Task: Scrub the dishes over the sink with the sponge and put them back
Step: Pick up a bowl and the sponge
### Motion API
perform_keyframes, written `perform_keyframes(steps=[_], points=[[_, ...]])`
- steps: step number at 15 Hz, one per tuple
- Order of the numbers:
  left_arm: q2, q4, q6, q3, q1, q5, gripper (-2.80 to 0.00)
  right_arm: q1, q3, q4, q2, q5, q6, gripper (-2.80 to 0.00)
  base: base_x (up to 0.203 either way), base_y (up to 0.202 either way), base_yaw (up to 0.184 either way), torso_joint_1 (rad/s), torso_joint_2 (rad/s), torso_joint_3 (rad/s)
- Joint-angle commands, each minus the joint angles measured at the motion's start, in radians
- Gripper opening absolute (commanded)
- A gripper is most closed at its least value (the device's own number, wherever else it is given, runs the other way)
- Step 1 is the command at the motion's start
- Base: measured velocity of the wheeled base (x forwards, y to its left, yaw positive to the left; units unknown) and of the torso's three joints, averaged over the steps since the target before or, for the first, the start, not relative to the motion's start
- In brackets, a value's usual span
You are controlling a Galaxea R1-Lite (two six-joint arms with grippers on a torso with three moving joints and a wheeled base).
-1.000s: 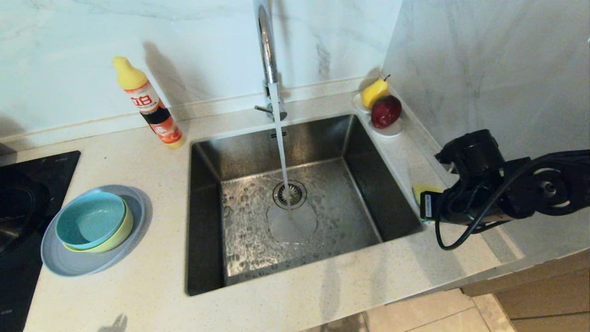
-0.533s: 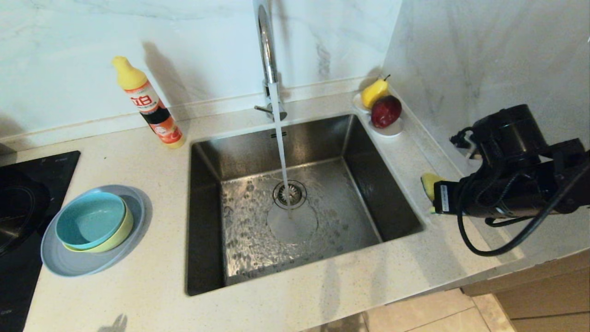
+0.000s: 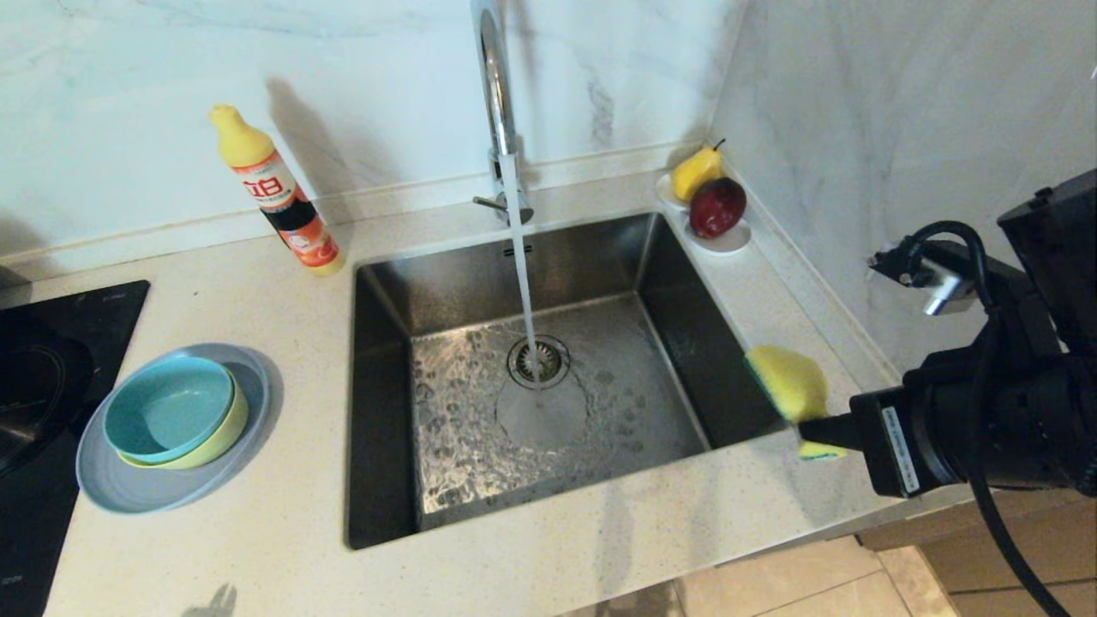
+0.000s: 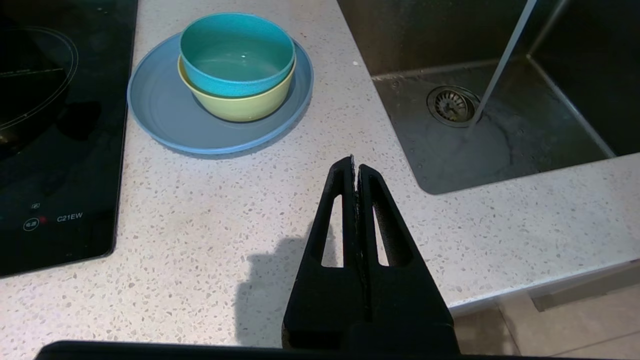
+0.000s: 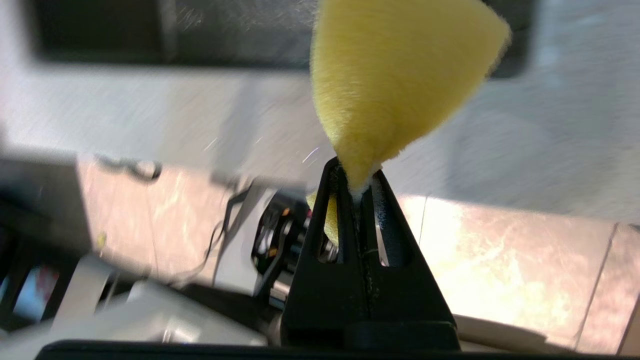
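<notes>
we're looking at the right gripper (image 5: 356, 170) first, nearest to us at the right front corner of the counter (image 3: 257, 548), and its fingers are pinched tight on the sponge (image 3: 788, 381). the sponge is squeezed thin at the fingertips, so the yellow foam fans out past them and a smaller end pokes out below. in the head view a dark green edge runs down the side of the sponge turned toward the sink (image 3: 386, 411). the sponge hangs in the air over the sink's right front corner, off the counter.

just past the sponge we see the sink, and water runs from the faucet (image 3: 495, 94) straight down onto the drain (image 3: 538, 361), well left of the gripper.

the left gripper (image 4: 356, 167) is parked above the front counter with its fingers pressed together and nothing between them. ahead of it and a bit to its left sits the plate (image 4: 160, 115), with the green bowl (image 4: 240, 102) on it and the blue bowl (image 4: 235, 55) nested inside that one. a black cooktop (image 4: 50, 150) lies just beyond the plate's far side from the sink.

along the back of the counter, a soap bottle (image 3: 278, 197) leans by the back wall, and a pear (image 3: 696, 171) and a red fruit (image 3: 718, 207) sit on a white dish (image 3: 728, 244) in the back right corner.
</notes>
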Motion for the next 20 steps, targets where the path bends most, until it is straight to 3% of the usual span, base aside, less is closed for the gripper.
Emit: perform_keyframes(steps=[1,7,11,16,20], points=[[-0.002,-0.001,0.000,0.040,0.000,0.000,-2.80,0.103,0.011,0.019,-0.041,0.002,0.002,-2.80,0.000,0.000,0.000,0.000,0.00,0.000],[-0.002,-0.001,0.000,0.040,0.000,0.000,-2.80,0.257,0.002,0.047,-0.026,0.010,0.002,-2.80,0.000,0.000,0.000,0.000,0.00,0.000],[-0.002,-0.001,0.000,0.040,0.000,0.000,-2.80,0.279,0.000,0.047,-0.032,0.018,-0.005,-2.80,0.000,0.000,0.000,0.000,0.00,0.000],[-0.002,-0.001,0.000,0.040,0.000,0.000,-2.80,0.294,-0.100,0.078,-0.032,0.007,-0.130,-2.80,0.000,0.000,0.000,0.000,0.00,0.000],[-0.002,-0.001,0.002,0.040,0.000,0.000,-2.80,0.303,-0.127,0.126,-0.041,0.009,-0.137,-2.80,0.000,0.000,0.000,0.000,0.00,0.000]])
